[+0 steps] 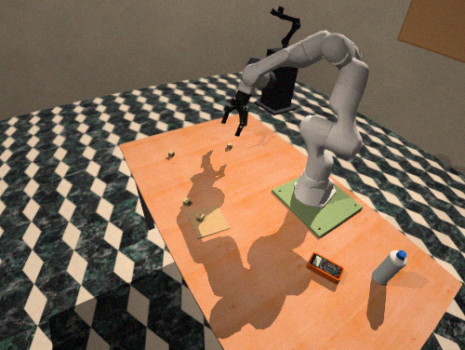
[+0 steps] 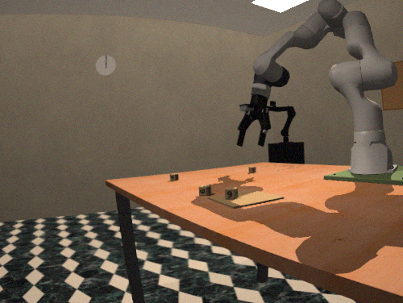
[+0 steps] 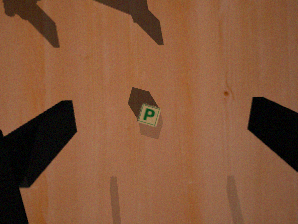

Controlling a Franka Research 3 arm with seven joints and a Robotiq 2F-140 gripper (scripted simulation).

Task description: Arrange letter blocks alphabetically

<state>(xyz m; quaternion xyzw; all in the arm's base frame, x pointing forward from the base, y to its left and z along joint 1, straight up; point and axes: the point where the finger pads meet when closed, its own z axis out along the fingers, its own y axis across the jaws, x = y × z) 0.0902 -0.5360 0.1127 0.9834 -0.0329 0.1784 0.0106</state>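
Table, arm above it. Gripper open, holding nothing, over P block, letter up. Mat bears one block; second block near mat, third block and P well apart.

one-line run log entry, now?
jaws open, raised | P block below, off mat | another block on mat | row unbuilt
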